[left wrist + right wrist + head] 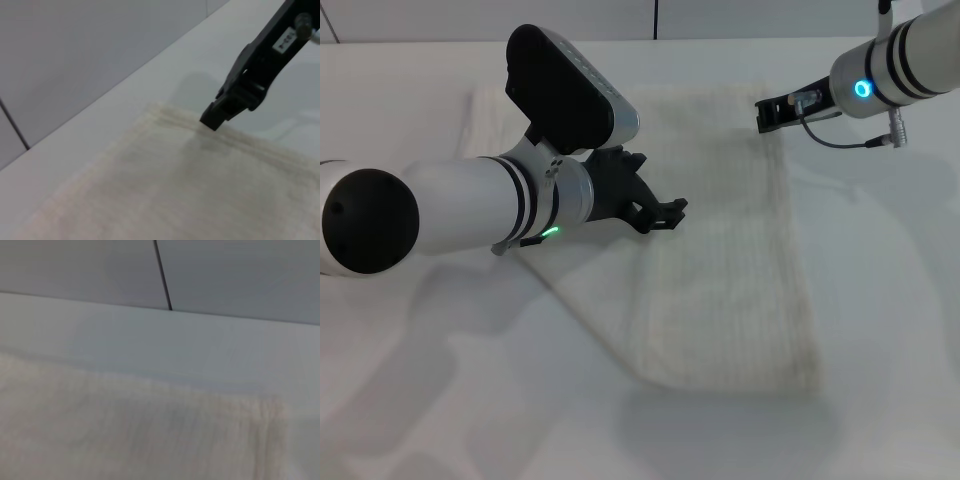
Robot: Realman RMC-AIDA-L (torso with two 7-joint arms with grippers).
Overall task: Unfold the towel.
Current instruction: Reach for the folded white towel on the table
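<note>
The cream-white towel (730,250) lies spread on the white table, its near-left edge running diagonally. My left gripper (663,215) hovers open just above the towel's middle, holding nothing. My right gripper (767,112) is at the towel's far right corner. In the left wrist view its black tip (214,119) is closed on the towel's hemmed far edge (240,142). The right wrist view shows only the ribbed cloth (150,435) close below, against the table and wall. No red tag is in view.
The white table (880,300) runs on around the towel on all sides. A grey panelled wall (225,275) stands just behind the table's far edge. My left arm (470,205) lies across the towel's left part and hides it.
</note>
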